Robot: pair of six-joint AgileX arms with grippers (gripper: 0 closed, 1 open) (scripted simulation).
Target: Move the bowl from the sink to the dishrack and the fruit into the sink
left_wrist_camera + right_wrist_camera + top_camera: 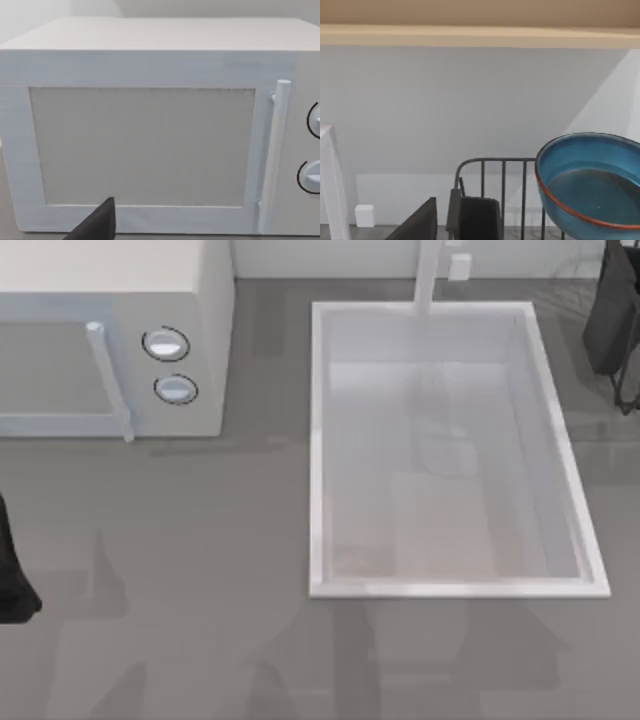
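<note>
My left arm sits low at the table's left edge, its wrist camera facing the one white microwave point(150, 135) squarely; a single dark fingertip point(97, 222) shows, so I cannot tell how wide that gripper stands. My right arm is up at the far right corner beside the dishrack point(502, 192). The right wrist view shows one blue bowl point(590, 182) tilted against the rack's grey wires. Whether I grip it, I cannot tell. One sink point(320, 440) lies between.
</note>
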